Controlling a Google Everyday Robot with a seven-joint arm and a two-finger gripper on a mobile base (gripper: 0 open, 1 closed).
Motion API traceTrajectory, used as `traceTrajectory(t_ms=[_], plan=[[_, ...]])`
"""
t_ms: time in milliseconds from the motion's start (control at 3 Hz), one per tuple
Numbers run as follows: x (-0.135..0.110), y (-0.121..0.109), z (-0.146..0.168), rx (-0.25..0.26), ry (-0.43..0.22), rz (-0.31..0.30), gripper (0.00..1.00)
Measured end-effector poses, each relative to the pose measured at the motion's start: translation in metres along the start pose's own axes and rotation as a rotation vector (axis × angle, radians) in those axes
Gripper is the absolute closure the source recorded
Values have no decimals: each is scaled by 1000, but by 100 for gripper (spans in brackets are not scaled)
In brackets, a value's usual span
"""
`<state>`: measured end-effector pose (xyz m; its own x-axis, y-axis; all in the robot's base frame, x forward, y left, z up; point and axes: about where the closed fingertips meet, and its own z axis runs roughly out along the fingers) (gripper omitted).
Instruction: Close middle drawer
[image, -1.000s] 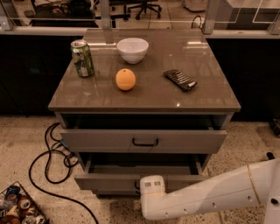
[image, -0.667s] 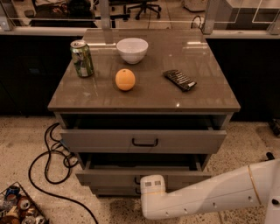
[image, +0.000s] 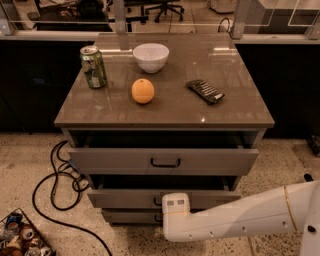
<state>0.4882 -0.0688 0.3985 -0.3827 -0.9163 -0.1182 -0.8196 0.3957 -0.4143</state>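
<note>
The middle drawer (image: 120, 199) of the grey cabinet stands partly pulled out, with a dark gap above its front. Part of its small black handle (image: 157, 202) shows at the centre. My white arm reaches in from the lower right. My gripper (image: 174, 204) is at the drawer's front, right beside the handle, and its end is hidden behind the white wrist block. The top drawer (image: 210, 161) above is also pulled out a little. The bottom drawer (image: 127, 217) shows only as a thin strip.
On the cabinet top (image: 240, 107) stand a green can (image: 93, 66), a white bowl (image: 151, 57), an orange (image: 143, 91) and a dark snack bar (image: 205, 91). A black cable (image: 55, 185) loops on the floor at the left. A basket of cans (image: 22, 237) sits at the lower left.
My gripper has moved toward the cabinet, and the middle drawer's front has slid in a little with it. The things on top have not moved.
</note>
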Motion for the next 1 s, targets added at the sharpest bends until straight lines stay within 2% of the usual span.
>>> traceTrajectory(t_ms=[333, 667, 1000], plan=[[3, -23, 7, 45, 19, 36, 100], [5, -30, 8, 65, 31, 49, 100], [9, -44, 11, 107, 56, 73, 100]])
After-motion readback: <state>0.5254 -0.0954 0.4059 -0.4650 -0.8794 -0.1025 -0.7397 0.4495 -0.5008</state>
